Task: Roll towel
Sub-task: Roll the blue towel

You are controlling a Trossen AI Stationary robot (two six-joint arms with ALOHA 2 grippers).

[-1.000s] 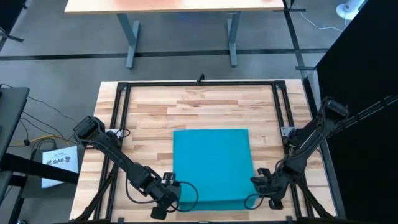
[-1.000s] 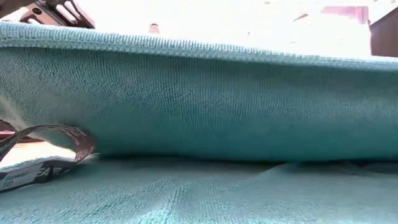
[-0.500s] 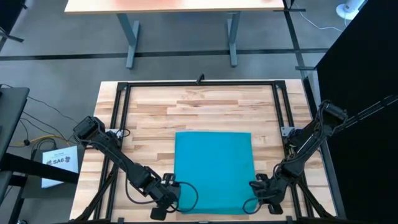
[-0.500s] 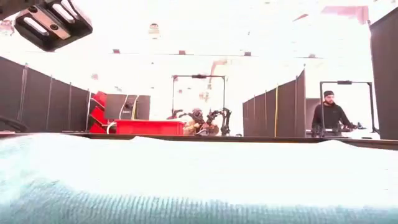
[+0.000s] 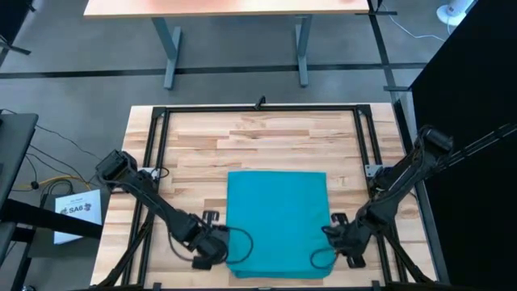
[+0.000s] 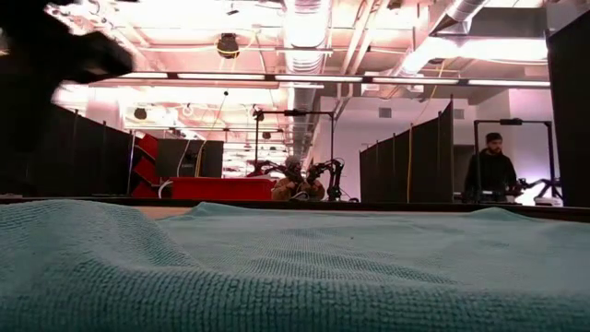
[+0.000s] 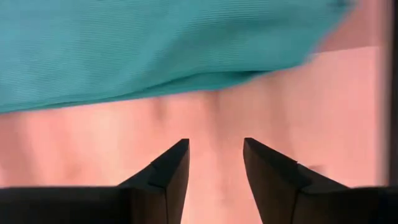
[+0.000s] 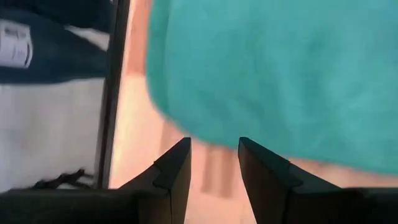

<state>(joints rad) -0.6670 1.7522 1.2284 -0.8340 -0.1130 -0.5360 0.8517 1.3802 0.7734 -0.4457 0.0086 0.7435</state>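
The teal towel (image 5: 277, 222) lies flat and spread on the wooden table, its near edge close to the table's near edge. It fills the foreground of the low view (image 6: 295, 267). My left gripper (image 5: 216, 247) is open beside the towel's near left corner. In its wrist view the fingers (image 7: 216, 149) hang over bare wood, with the towel's edge (image 7: 155, 43) beyond them. My right gripper (image 5: 334, 239) is open by the near right corner. Its fingers (image 8: 214, 146) point at the wood just off the towel's edge (image 8: 280, 68).
A black metal frame (image 5: 258, 109) runs around the tabletop, and one rail (image 8: 115, 93) lies close to my right gripper. Bare wood is free beyond the towel's far edge (image 5: 266, 137). A person (image 6: 489, 171) stands in the room behind the table.
The towel's near edge, which stood raised in front of the low camera, has dropped and now lies flat, reaching closer to the table's near edge. Both grippers have come off the towel's near corners and shifted slightly toward the far edge.
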